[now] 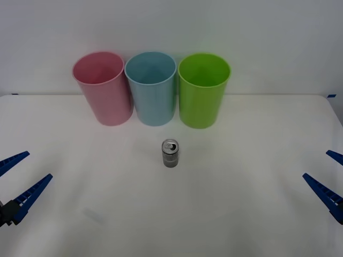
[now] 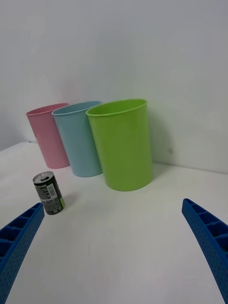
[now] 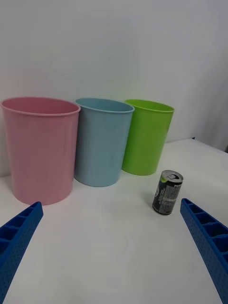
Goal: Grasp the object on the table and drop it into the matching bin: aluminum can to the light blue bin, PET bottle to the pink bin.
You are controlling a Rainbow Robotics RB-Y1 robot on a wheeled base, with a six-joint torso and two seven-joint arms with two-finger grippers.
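A small black aluminum can [image 1: 170,153] [image 2: 49,192] [image 3: 167,192] stands upright on the white table [image 1: 241,203], in front of the bins. The light blue bin [image 1: 151,88] [image 2: 80,138] [image 3: 101,141] is the middle one of the row at the back, with the pink bin [image 1: 103,88] [image 2: 48,135] [image 3: 40,149] on its left. My left gripper [image 1: 19,180] [image 3: 111,251] hangs open at the table's left edge, far from the can. Over at the right edge my right gripper [image 1: 331,176] [image 2: 111,242] is open too, equally far away.
A lime green bin [image 1: 203,89] [image 2: 123,144] [image 3: 146,136] stands right of the light blue one. All three bins are upright against the white back wall. Bare tabletop lies between each gripper and the can.
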